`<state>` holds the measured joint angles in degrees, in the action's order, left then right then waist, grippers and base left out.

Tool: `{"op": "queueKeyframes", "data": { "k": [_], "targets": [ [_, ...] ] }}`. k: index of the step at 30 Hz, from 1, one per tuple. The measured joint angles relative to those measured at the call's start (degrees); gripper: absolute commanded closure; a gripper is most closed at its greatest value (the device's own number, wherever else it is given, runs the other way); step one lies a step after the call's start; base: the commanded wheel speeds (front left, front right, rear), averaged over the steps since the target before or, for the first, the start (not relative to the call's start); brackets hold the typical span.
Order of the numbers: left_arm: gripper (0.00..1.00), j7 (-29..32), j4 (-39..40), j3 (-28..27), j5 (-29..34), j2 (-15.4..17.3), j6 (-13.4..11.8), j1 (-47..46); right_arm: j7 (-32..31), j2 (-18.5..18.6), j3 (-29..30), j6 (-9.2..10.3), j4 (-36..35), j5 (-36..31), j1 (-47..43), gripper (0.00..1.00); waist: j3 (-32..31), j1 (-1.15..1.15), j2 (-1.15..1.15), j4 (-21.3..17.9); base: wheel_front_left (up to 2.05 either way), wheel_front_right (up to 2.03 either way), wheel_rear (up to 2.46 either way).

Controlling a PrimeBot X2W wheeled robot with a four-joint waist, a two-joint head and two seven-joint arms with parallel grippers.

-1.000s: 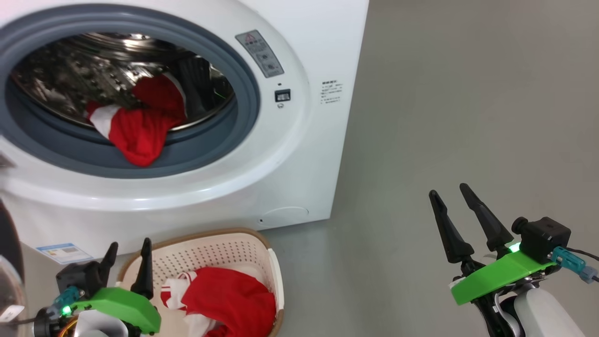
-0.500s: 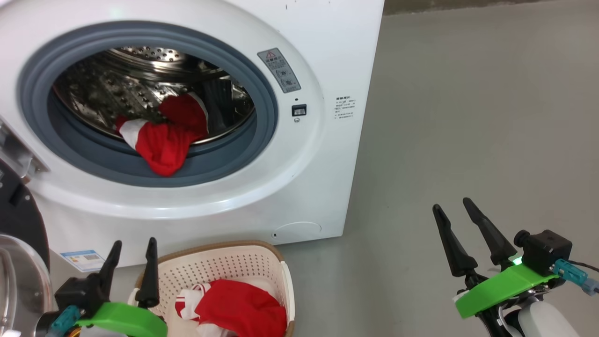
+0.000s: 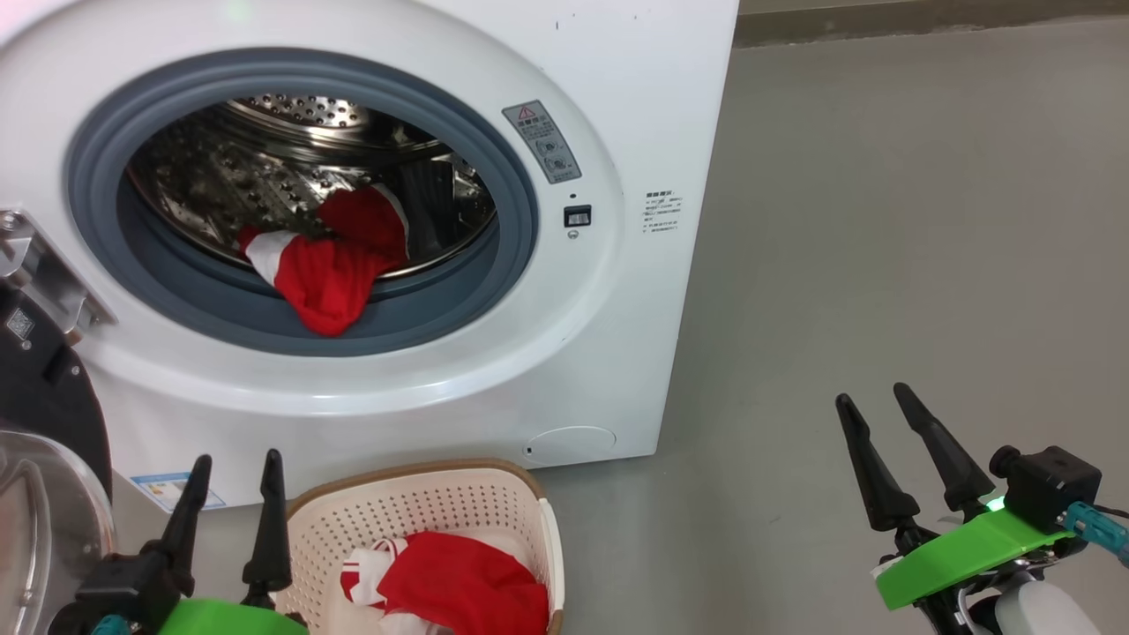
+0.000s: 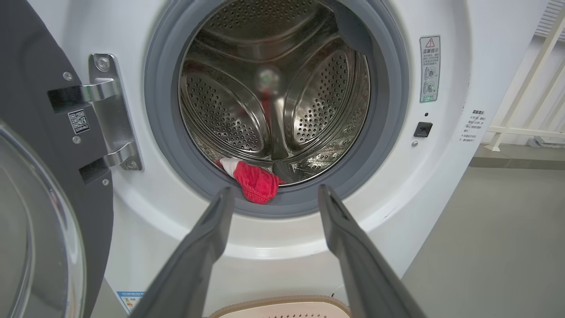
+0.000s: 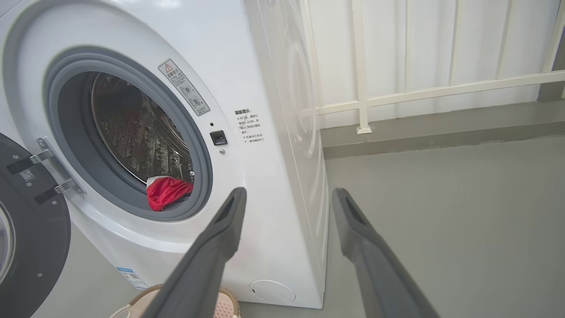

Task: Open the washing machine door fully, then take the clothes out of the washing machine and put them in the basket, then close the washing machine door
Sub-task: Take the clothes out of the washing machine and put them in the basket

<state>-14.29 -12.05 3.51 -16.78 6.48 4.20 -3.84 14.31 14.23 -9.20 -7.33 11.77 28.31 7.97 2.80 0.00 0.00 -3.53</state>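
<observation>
The white washing machine (image 3: 564, 353) stands with its black door (image 3: 44, 414) swung open to the left on a steel hinge (image 4: 110, 115). A red garment with a white panel (image 3: 331, 265) hangs over the grey rubber ring at the drum's front lip. It also shows as the red garment (image 4: 256, 183) in the left wrist view and the red garment (image 5: 165, 194) in the right wrist view. Below the machine, the cream basket (image 3: 423, 511) holds another red and white garment (image 3: 459, 586). My left gripper (image 3: 234, 463) is open beside the basket, holding nothing. My right gripper (image 3: 873, 397) is open over the bare floor.
Grey floor (image 3: 882, 220) stretches to the right of the machine. A white railing (image 5: 419, 88) and a low wall ledge run behind it. A small blue label (image 3: 172, 489) sits at the machine's lower left corner.
The head camera has tilted up and shifted, so the machine and basket sit lower and further right in the picture. Both grippers stay open and empty; the clothes have not moved.
</observation>
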Motion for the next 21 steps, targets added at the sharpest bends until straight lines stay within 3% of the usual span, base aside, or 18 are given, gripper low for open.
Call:
{"op": "queueKeyframes", "data": {
  "k": [21],
  "targets": [
    [0.00, 0.11, 3.66, 0.81, -0.05, 0.22, -1.00, 0.66, 0.00, 0.08, 0.76, 0.00, -1.18, -0.51, 0.00, 0.00, 0.95, 0.00, 0.00, 0.37, 0.00, 0.00, 0.00]
  ]
}}
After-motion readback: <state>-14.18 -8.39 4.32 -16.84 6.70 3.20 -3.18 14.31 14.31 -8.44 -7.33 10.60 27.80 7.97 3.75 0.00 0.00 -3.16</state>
